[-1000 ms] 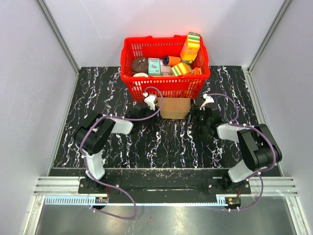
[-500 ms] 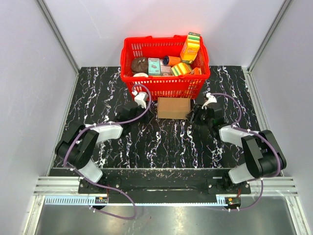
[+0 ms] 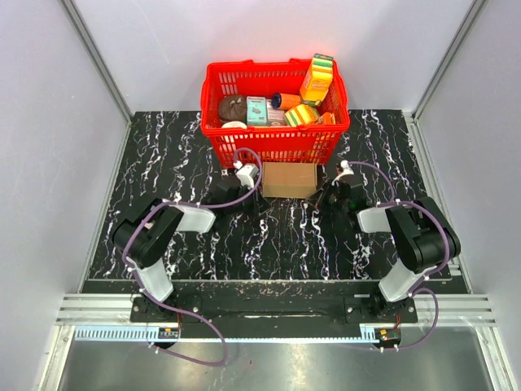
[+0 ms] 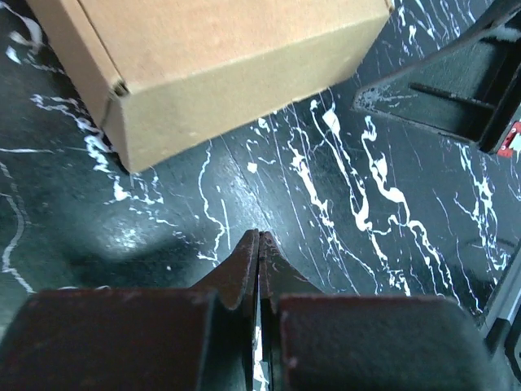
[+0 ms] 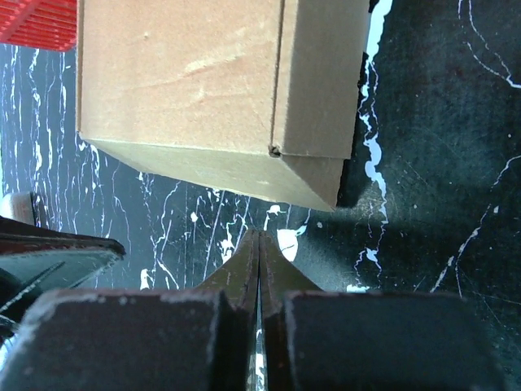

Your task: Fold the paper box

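Observation:
The paper box (image 3: 289, 180) is a closed brown carton lying flat on the black marbled table, just in front of the red basket. It fills the top of the left wrist view (image 4: 220, 65) and of the right wrist view (image 5: 220, 98). My left gripper (image 4: 260, 234) is shut with nothing between its fingers, a short way off the box's left end. My right gripper (image 5: 259, 235) is also shut and empty, just off the box's right end. In the top view the left gripper (image 3: 244, 181) and right gripper (image 3: 330, 186) flank the box.
The red basket (image 3: 273, 147) stands at the back behind the box, holding several colourful packages. The right arm's dark body (image 4: 456, 90) shows at the right edge of the left wrist view. Grey walls enclose the table on three sides.
Both grippers have shut from open. The left arm swung away to the left and came back beside the box; the right gripper stayed close to the box's right end.

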Available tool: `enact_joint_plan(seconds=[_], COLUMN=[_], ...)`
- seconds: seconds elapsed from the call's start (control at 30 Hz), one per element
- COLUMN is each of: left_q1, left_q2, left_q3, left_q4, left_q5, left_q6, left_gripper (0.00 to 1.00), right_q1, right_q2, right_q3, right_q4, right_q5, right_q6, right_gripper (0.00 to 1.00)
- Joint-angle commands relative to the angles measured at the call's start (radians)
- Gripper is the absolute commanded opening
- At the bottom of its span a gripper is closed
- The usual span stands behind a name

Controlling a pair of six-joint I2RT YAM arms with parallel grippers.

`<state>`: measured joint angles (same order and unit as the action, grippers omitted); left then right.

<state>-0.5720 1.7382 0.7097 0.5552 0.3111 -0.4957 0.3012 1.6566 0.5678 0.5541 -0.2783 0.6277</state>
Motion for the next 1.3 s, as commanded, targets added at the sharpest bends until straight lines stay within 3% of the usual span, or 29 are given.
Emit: enact_joint_plan(seconds=[0.0, 0.6, 1.27], left_q1=[-0.015, 0.031, 0.044], left_q2=[0.055, 0.210, 0.258], left_q3=[0.010, 0.192, 0.248], left_q4=[0.092, -0.011, -0.066], left_q5=[0.016, -0.058, -0.164], left_q6=[-0.030, -0.001, 0.040], left_gripper=[0.00, 0.00, 0.00], right_q1=[0.006, -0.002, -0.010], right_q2=[0.017, 0.068, 0.157], right_q3=[0.007, 0.083, 0.145], right_q4=[0.066, -0.034, -0.008], right_q5=[0.017, 0.093, 0.177], right_q6=[0.033, -0.056, -0.111], right_gripper=[0.00, 0.00, 0.00])
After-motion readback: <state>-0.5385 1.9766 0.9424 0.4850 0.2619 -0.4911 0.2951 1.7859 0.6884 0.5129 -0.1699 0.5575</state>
